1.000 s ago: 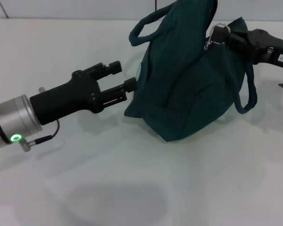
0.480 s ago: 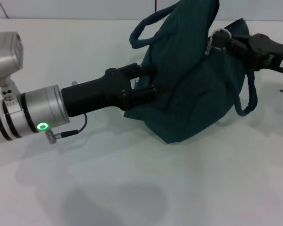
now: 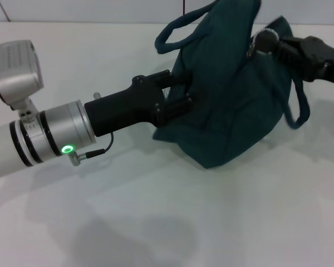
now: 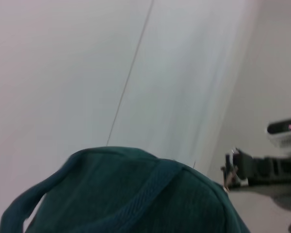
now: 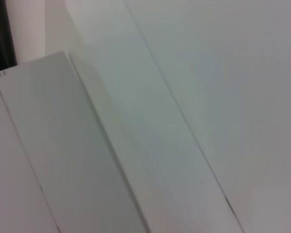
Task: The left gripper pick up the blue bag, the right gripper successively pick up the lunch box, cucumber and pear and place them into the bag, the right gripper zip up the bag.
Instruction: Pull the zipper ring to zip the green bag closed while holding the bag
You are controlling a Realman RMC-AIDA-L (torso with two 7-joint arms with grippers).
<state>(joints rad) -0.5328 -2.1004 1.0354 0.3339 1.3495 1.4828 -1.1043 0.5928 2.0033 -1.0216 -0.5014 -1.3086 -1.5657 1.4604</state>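
White table (image 3: pixel 156 222) fills the scene; left gripper (image 3: pixel 181 94) presses against the side of the blue bag (image 3: pixel 234 111), its jaws mostly open; right gripper (image 3: pixel 267 43) pinches the ring zip pull (image 3: pixel 252 47) at the bag's top

The blue bag (image 3: pixel 234 105) is dark teal fabric, slumped and leaning on the table (image 3: pixel 156 222), one cord handle looping up, the other hanging down its far side. The left gripper (image 3: pixel 181 94) presses into its side; the right gripper (image 3: pixel 261 41) holds its zip ring at the top.
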